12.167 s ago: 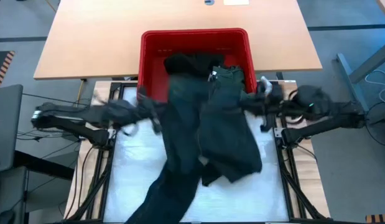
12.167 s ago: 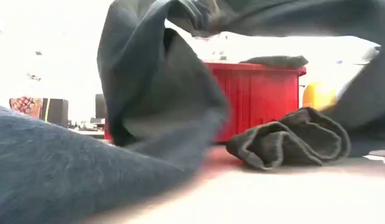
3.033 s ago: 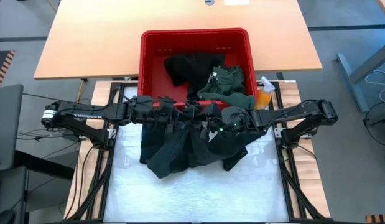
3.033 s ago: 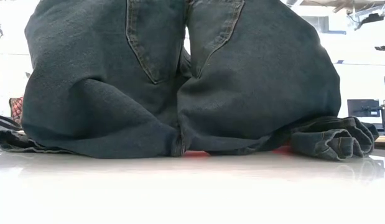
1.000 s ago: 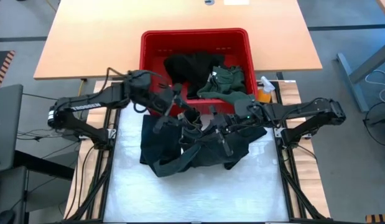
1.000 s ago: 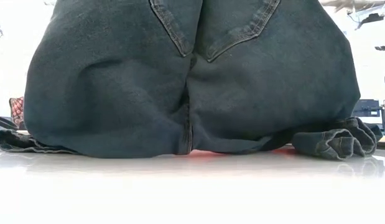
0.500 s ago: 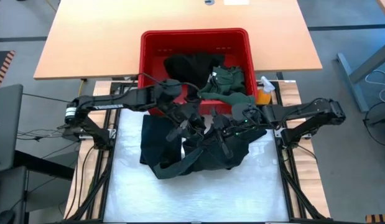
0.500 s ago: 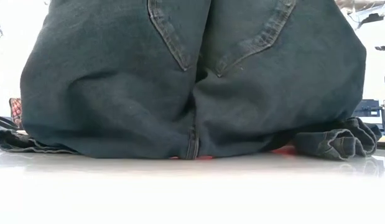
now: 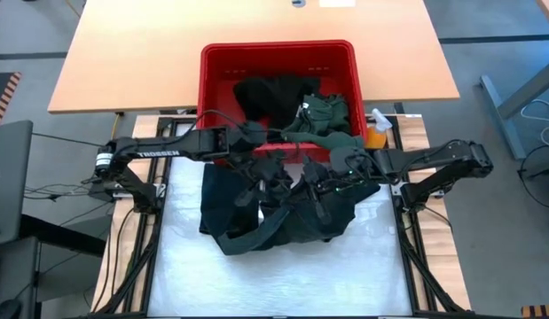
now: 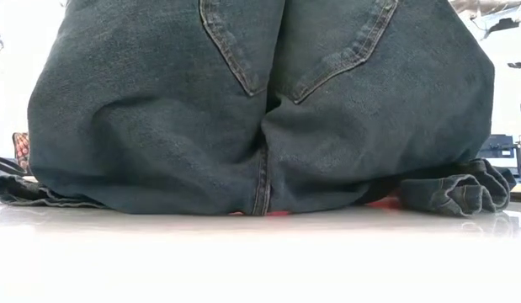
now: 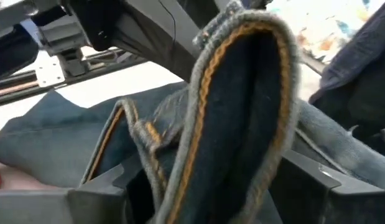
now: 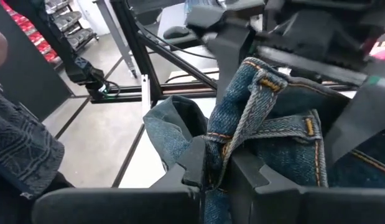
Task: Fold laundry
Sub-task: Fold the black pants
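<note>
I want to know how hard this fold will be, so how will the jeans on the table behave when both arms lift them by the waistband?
The jeans will probably hang floppy: they already lie crumpled in folds. The denim looks thick, with heavy seams in the low view, so likely weighty for a garment. The right gripper pinches a bunched edge, so slipping seems unlikely there; the left gripper is open around the waistband.

Even, bright light overhead; the table (image 10: 260,252) glares white at table height, the background blows out, and the wrist close-ups blur softly.
</note>
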Available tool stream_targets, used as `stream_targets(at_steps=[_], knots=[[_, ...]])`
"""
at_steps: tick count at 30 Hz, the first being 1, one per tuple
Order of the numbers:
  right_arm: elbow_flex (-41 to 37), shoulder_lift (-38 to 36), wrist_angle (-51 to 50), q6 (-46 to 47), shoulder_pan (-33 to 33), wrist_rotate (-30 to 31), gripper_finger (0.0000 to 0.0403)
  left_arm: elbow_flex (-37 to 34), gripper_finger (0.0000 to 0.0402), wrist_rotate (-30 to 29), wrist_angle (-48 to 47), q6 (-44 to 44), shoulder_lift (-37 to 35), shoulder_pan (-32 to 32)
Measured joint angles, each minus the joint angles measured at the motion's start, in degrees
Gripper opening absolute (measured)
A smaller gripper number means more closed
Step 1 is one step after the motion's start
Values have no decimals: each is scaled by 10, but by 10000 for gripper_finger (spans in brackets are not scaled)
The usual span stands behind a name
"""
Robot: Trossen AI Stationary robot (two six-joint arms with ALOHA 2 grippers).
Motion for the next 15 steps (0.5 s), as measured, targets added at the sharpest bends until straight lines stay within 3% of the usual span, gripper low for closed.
stream_targets(at_steps=[5, 11, 15], knots=[[0, 0, 7, -1, 0, 0, 57, 0, 170, 0, 7, -1, 2, 0], [0, -1, 8, -1, 0, 3, 57, 0, 23, 16, 21, 4, 4, -1], [0, -2, 7, 7, 1, 24, 67, 4, 11, 13, 16, 12, 4, -1]])
